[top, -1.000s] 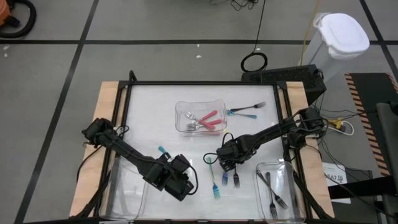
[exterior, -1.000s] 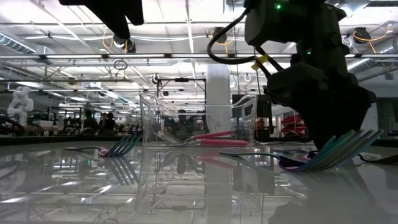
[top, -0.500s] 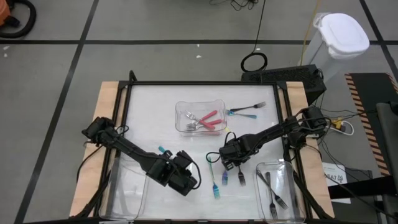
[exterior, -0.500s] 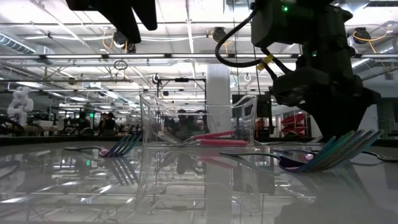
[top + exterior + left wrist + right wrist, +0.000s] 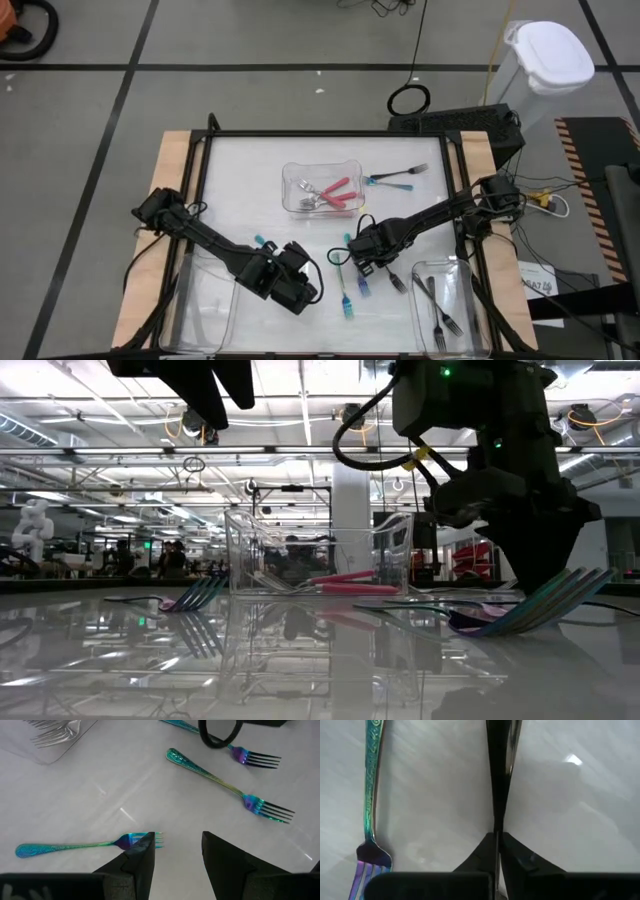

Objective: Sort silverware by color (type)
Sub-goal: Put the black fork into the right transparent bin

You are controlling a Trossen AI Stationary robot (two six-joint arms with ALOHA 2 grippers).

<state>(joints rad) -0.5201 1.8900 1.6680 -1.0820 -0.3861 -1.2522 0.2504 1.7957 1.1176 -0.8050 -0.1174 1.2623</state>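
Observation:
My right gripper [image 5: 368, 262] is low over the table's middle right, shut on a dark grey fork [image 5: 395, 281]. Two teal forks [image 5: 346, 297] [image 5: 362, 285] lie flat on the table beside it; one also shows in the right wrist view [image 5: 370, 795]. My left gripper [image 5: 300, 293] hovers open and empty to their left, over a teal fork [image 5: 90, 845]. That teal fork [image 5: 262, 243] lies by the left arm. Pink forks [image 5: 338, 192] lie in the far clear tray [image 5: 322, 168]. Dark forks [image 5: 443, 312] lie in the near right tray [image 5: 470, 300]. My right gripper pinches the dark fork's slim handle [image 5: 498, 815] between its two fingers. The handle runs crosswise to the fingers. The tine end [image 5: 402, 287] points toward the near right tray. I cannot tell whether the fork is clear of the table.
A teal fork and a dark fork [image 5: 400, 178] lie right of the far tray. A third clear tray [image 5: 200, 305] stands at the near left. A dark frame [image 5: 330, 135] borders the white table. A white bin [image 5: 548, 55] stands on the floor beyond the far right corner.
My left gripper has gone a little toward the table's right edge. The dark fork at my right gripper has turned about: its tine end has swung toward the near right tray, while the teal fork nearer the gripper has turned a little and the other has stayed where it was.

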